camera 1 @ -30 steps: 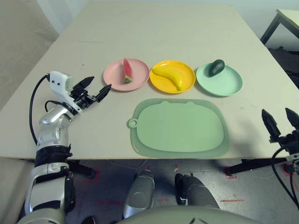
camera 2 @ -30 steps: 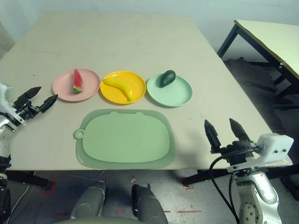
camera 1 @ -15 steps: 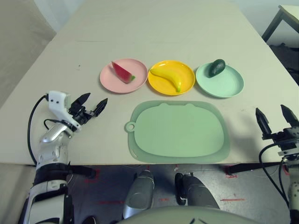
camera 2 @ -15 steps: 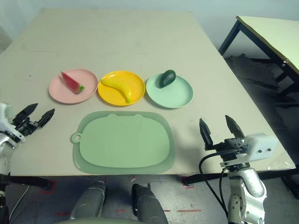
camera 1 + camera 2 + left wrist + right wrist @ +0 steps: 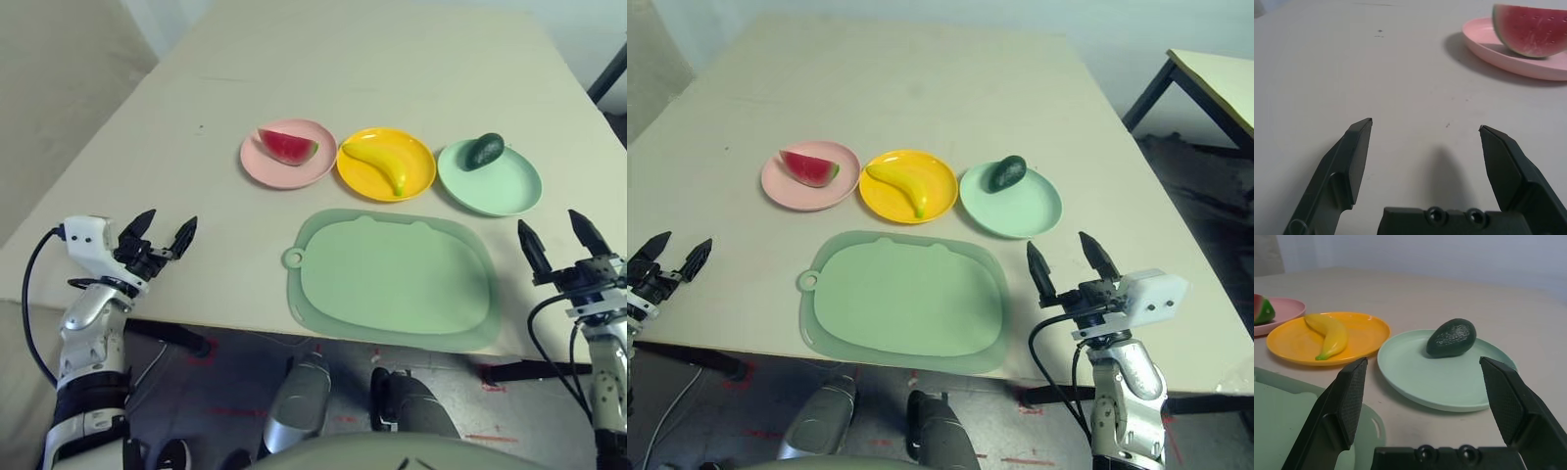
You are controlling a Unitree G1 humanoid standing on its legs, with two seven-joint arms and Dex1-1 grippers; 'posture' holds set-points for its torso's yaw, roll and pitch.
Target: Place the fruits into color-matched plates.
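Seeing watermelon, banana, avocado sitting on matching plates; sorting looks finished. Left gripper, right gripper both spread, holding nothing; parking next.

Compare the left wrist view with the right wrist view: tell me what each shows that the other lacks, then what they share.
Left wrist alone: the left gripper, open over bare table.
Right wrist alone: the right gripper, open, the banana on the yellow plate, the avocado on the green plate, and a corner of the cutting board.
Shared: the watermelon on the pink plate.
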